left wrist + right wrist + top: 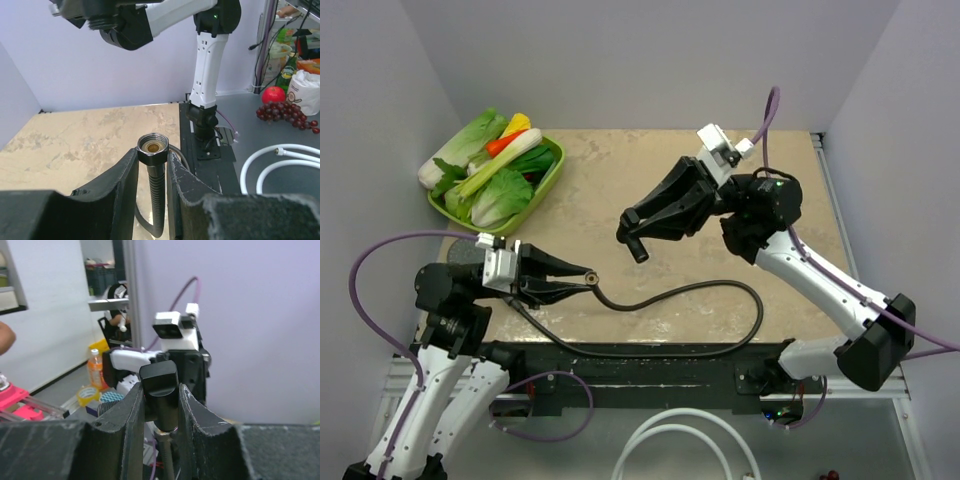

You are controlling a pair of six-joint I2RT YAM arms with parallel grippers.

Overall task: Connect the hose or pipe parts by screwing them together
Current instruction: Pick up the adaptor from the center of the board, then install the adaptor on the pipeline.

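One dark-brown hose (720, 285) on the bench (620, 180), lower centre of the top view. Gripped at its end nut (591, 277) by the left gripper (586, 279), with the hose neck loose between the fingers. Points its open, brass-lined mouth up, toward the top camera. Runs left-to-right at that end, curls round at lower right, then doubles back along the bench's near edge to lower left. In the left wrist view, end nut (153, 148) at centre, with ribbed hose dropping straight down between the two fingers (120, 185).

One small black fitting (638, 249), held clear of the bench at frame centre and pinched in the right gripper (632, 236). Slants toward the lower right, well apart from the end nut. In the right wrist view, fitting (159, 380) upright, squeezed between both fingers (127, 425).

Beyond: one green tray (558, 160) of vegetables at upper left. Purple cables (380, 250) trailing from both arms. One white looped tube (670, 440) at the bottom edge.
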